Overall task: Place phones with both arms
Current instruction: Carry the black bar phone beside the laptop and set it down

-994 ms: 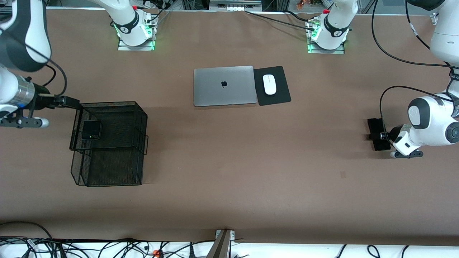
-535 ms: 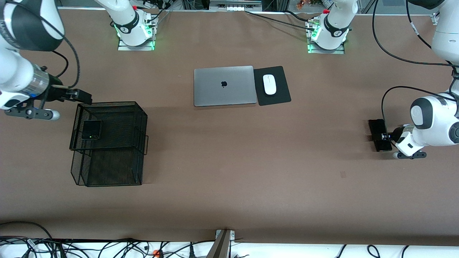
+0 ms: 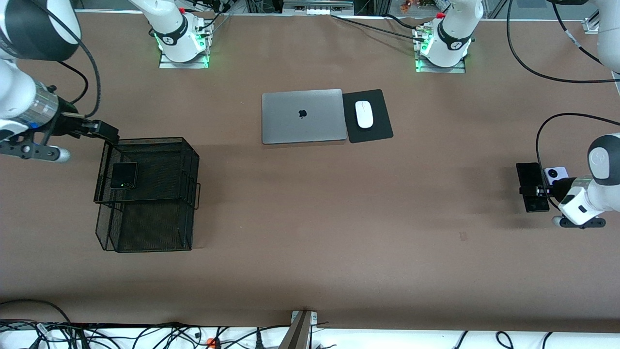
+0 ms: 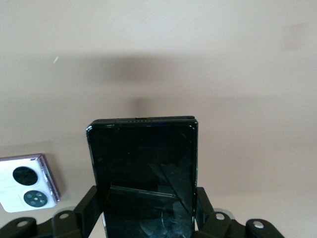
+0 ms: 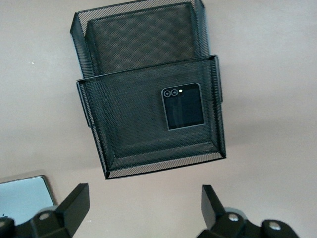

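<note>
A closed grey laptop [image 3: 303, 116] lies at upper centre of the front view. Touching its edge sits a black mouse pad [image 3: 367, 116] carrying a white mouse [image 3: 364, 114]. At centre-left stands a two-tier black mesh tray [image 3: 164, 194]. Brown table surface [image 3: 339, 218] fills the frame; tangled cables [image 3: 145, 334] run along the bottom edge.

Left claw [image 3: 533, 190] clamped on a black phone, wrist held low and level at the left arm's end of the worktop. Right claw [image 3: 110, 134] spread wide, raised, wrist level.
</note>
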Motion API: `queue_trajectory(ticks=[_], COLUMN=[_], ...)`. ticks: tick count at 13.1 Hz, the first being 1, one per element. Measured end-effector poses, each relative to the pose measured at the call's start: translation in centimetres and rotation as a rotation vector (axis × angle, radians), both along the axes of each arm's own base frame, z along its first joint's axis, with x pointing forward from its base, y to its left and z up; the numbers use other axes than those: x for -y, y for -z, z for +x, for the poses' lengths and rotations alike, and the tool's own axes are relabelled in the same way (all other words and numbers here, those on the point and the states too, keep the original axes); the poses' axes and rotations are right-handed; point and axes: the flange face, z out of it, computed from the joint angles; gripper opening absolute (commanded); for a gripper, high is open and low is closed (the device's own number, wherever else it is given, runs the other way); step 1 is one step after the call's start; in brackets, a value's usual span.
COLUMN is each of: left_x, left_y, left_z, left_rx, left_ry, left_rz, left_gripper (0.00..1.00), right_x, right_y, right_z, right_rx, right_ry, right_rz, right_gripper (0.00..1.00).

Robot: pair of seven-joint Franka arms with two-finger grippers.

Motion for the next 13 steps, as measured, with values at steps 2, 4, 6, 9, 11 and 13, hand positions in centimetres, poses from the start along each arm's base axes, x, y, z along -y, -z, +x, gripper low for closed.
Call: queue_trajectory(ticks=[2, 4, 6, 9, 11, 13], left_x=[7.0, 14.8, 23.4, 37.1, 44.6, 50.3], left_y=[-2.9, -3.1, -2.8, -1.5, 1.2, 4.9], left_z=[1.9, 2.5, 2.5, 1.5, 0.3, -1.2], left_rx=[0.020, 0.013, 0.018, 0.095, 0.158, 0.204], left_ry=[-0.006, 0.027, 0.038, 0.054, 0.029, -0.030], left_rz=[-0.047, -0.091, -0.080, -0.072, -0.089, -0.114], left_gripper=[0.37, 0.37, 0.37, 0.39, 0.39, 0.40], right_x=[1.3, 3.2, 5.1, 5.6, 5.5, 5.3], right_y=[-0.8, -0.9, -0.9, -0.9, -0.9, -0.7], right_z=[-0.2, -0.3, -0.3, -0.4, -0.4, -0.3], right_rx=[-0.018, -0.024, -0.026, -0.026, -0.026, -0.030], right_ry=[-0.001, -0.025, -0.038, -0.038, -0.040, -0.044], right_rz=[-0.001, 0.003, 0.006, 0.006, 0.006, 0.007], right_gripper=[1.00, 1.00, 1.00, 1.00, 1.00, 1.00])
